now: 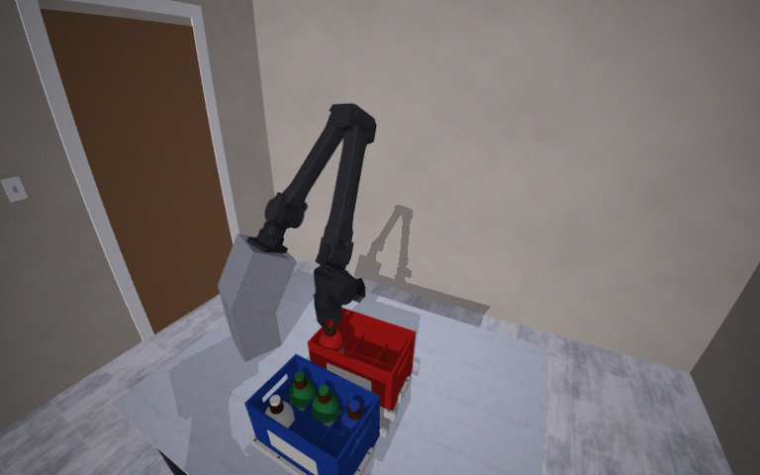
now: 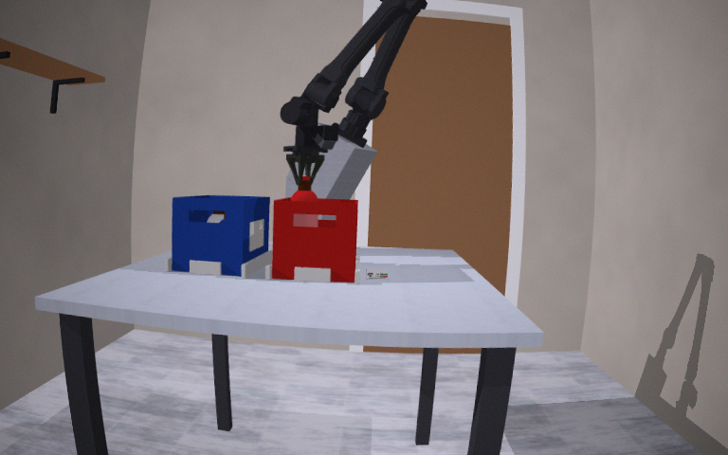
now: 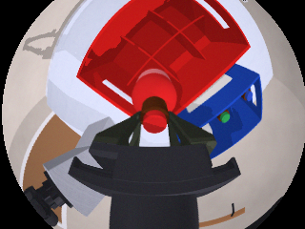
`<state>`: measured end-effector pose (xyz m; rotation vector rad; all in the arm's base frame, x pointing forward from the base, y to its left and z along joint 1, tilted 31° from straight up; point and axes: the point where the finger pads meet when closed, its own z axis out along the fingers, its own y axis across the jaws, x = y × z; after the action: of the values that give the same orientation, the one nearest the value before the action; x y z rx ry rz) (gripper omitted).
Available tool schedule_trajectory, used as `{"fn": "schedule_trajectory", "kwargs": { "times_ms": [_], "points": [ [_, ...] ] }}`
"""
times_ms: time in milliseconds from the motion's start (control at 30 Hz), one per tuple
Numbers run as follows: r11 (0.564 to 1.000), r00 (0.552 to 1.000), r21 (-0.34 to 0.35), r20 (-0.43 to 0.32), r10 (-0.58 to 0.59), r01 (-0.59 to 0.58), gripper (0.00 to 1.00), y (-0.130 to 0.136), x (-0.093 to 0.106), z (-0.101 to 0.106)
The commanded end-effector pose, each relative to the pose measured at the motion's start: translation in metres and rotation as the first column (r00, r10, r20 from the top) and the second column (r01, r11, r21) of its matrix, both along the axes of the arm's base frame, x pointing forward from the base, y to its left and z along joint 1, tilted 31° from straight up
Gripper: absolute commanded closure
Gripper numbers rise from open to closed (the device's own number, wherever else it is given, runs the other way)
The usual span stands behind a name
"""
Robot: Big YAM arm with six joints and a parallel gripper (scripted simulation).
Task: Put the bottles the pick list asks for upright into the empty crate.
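the black parallel gripper (image 2: 305,172) is clenched on the neck of a red round-shouldered bottle (image 1: 331,339). the bottle stands upright, mostly sunk in a corner cell of the red plastic crate (image 1: 392,358), only its top above the rim.

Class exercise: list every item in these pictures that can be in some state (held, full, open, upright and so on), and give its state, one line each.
gripper: shut on the red bottle's neck.
red bottle: upright, mostly lowered into a corner cell of the red crate.
red crate: other cells empty.
blue crate: holds four upright bottles.
pick list: lying flat beside the red crate.
door: closed.
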<state>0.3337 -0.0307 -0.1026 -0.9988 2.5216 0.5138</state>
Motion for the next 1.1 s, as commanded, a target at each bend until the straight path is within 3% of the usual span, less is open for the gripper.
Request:
{"fn": "schedule_trajectory", "kwargs": {
  "times_ms": [0, 333, 800, 900, 1067],
  "points": [
    [1.000, 1.000, -0.002, 0.004, -0.005, 0.005, 1.00, 0.003, 0.006, -0.004],
    [1.000, 1.000, -0.008, 0.024, -0.015, 0.015, 1.00, 0.001, 0.014, -0.005],
    [1.000, 1.000, -0.005, 0.013, -0.005, 0.005, 1.00, 0.012, 0.017, -0.022],
    [1.000, 0.999, -0.011, 0.033, -0.013, 0.014, 1.00, 0.008, 0.022, -0.016],
    [1.000, 1.000, -0.004, 0.012, -0.005, 0.005, 1.00, 0.015, 0.018, -0.027]
  ]
}}
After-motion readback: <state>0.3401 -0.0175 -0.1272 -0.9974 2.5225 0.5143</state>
